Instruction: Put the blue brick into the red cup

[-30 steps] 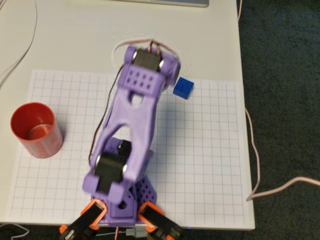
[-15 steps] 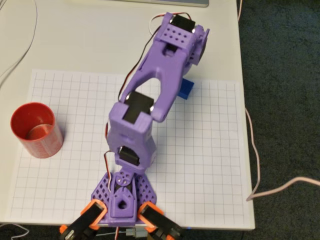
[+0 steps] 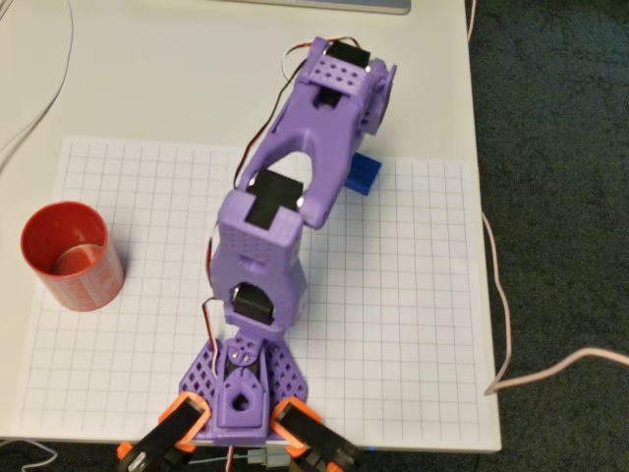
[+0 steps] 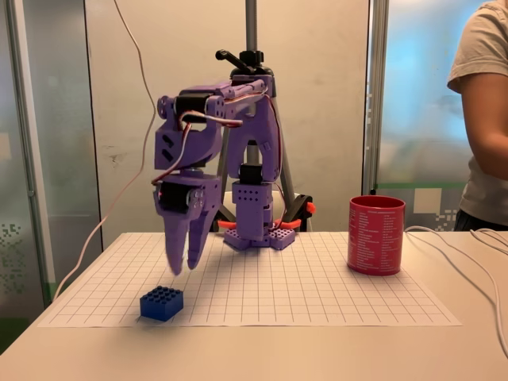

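White gridded paper (image 3: 413, 324) covers most of the table (image 4: 238, 349). Largest on it, the purple arm (image 3: 295, 197) reaches toward the sheet's far edge in the overhead view. The red cup (image 4: 376, 236) stands well apart, near the sheet's left edge in that view. The gripper (image 4: 184, 262) hangs over the blue brick (image 4: 162, 303), fingers slightly apart and not touching, so this looks like the approach; next, lower and close. Loose cables (image 3: 511, 334) lie aside; nothing blocks the path.
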`<move>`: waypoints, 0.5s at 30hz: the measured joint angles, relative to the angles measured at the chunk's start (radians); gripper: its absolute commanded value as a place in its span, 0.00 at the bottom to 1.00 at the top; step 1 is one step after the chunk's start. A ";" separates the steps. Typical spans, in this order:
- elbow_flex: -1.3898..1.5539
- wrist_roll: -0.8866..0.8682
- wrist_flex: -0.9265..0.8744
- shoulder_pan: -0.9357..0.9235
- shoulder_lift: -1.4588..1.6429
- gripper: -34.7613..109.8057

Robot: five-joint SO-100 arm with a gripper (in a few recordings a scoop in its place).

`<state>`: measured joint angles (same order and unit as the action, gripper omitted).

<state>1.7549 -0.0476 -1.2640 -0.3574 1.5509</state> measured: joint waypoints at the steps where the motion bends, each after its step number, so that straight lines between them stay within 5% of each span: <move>1: -0.002 0.005 0.000 -0.003 -0.003 0.64; 15: 0.044 0.044 0.026 -0.035 -0.158 0.64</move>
<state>1.7994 -0.0031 -1.2379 -0.3927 1.3929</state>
